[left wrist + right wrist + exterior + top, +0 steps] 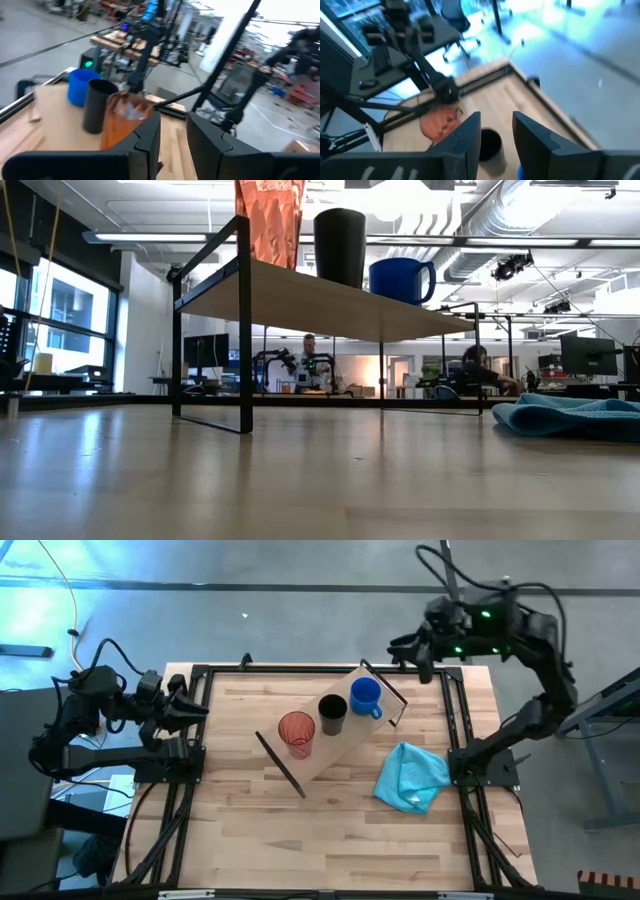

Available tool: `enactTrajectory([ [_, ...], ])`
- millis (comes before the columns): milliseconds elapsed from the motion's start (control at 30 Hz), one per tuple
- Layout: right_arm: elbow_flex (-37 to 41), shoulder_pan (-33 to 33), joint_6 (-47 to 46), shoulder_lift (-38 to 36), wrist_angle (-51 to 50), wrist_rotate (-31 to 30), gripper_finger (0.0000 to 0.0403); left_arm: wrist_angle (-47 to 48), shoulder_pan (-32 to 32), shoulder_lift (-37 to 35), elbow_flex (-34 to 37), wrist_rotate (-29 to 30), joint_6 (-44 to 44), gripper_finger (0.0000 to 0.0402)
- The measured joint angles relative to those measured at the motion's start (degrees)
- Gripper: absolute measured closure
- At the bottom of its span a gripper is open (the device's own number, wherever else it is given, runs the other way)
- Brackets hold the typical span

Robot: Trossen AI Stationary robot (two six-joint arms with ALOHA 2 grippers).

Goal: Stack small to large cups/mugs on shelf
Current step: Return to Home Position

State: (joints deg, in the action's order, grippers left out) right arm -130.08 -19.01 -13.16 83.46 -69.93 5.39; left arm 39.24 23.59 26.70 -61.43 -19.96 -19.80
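The shelf (340, 747) stands slantwise on the table's middle on its black end brackets (243, 330). Three vessels stand in a row on it: the orange-red tumbler (297, 730) nearest, the black cup (332, 712) in the middle, the blue mug (366, 695) farthest, its handle toward the right. My left gripper (200, 710) moves level at the table's left edge, open and empty, pointing at the row (172, 120). My right gripper (398, 645) hangs high over the far right corner, open and empty (496, 117), looking down on the tumbler (437, 125) and black cup (490, 142).
A crumpled light blue cloth (412, 777) lies on the table right of the shelf. Black rails (458, 730) frame the tabletop. Bare wood stretches along the near side. A person (310, 348) sits in the room far behind the table.
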Motion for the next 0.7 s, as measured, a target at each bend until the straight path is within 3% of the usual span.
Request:
enactTrajectory([
  [200, 0.0, 7.89, 10.3, -2.57, 3.25, -5.02, 0.0299, -7.14, 0.0, 0.0, 0.0, -2.0, -1.58, 0.0318],
  [533, 0.04, 15.39, 23.91, -8.7, -1.44, -4.97, 0.0299, -25.72, 0.0, 0.0, 0.0, -1.53, -1.88, 0.0318],
  [700, 1.77, 17.42, 27.24, -14.69, -1.51, -4.88, 0.0299, -29.64, 0.0, 0.3, 0.0, 1.08, -2.15, 0.0318],
])
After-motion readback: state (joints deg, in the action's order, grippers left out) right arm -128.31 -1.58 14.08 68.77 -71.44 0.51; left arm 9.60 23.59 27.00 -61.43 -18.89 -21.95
